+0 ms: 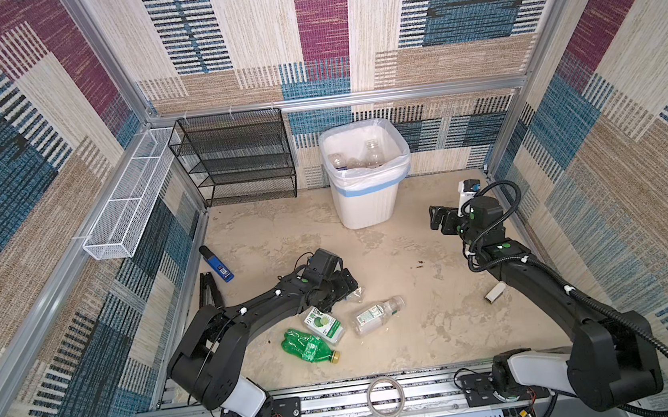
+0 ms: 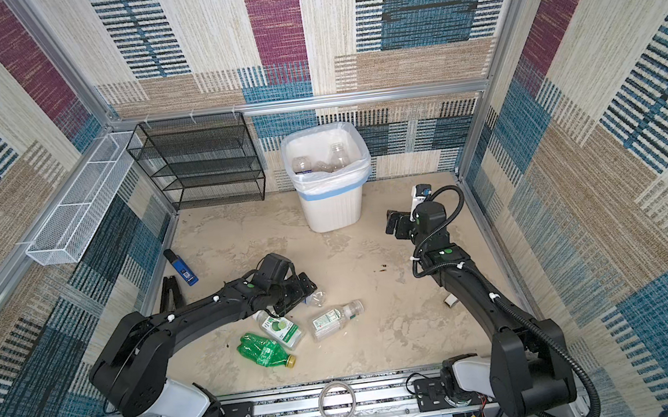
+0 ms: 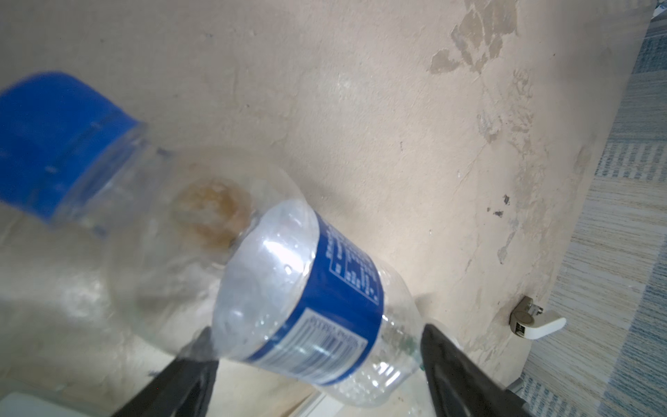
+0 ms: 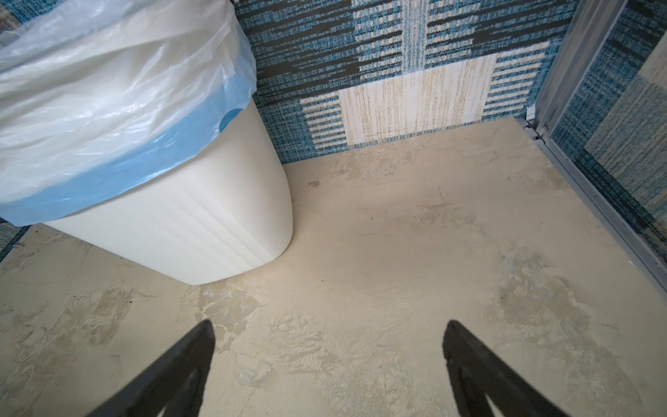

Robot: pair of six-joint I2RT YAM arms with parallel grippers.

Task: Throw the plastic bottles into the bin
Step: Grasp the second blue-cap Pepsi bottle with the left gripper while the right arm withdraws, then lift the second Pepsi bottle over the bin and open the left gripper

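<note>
Ahead of the right fingers (image 4: 329,323) the tabletop (image 4: 415,234) runs open to the patterned back wall (image 4: 415,101) and the metal corner post (image 4: 577,72). They are spread wide, nothing between them, held above the surface. The bin (image 4: 202,231) stands just beside one fingertip, not touching it, with its bag folded over the rim. In a top view clear bottles (image 1: 371,153) lie inside it.

The left fingers (image 3: 317,328) stand well apart with a blue-label bottle (image 3: 335,289) lying slantwise between them, one fingertip against its base end. Whether they squeeze it I cannot tell. Its other end, with a blue cap, is blurred. Past the bottle, the stained beige tabletop is open as far as its wall edge, where a small white clip (image 3: 537,323) lies.

In a top view three more bottles lie close behind the left fingers, toward the arm's base: a lime-label bottle (image 1: 323,325), a clear bottle (image 1: 376,316) and a crushed green bottle (image 1: 306,346). A blue tool (image 1: 217,266) lies well apart, near the side wall.
</note>
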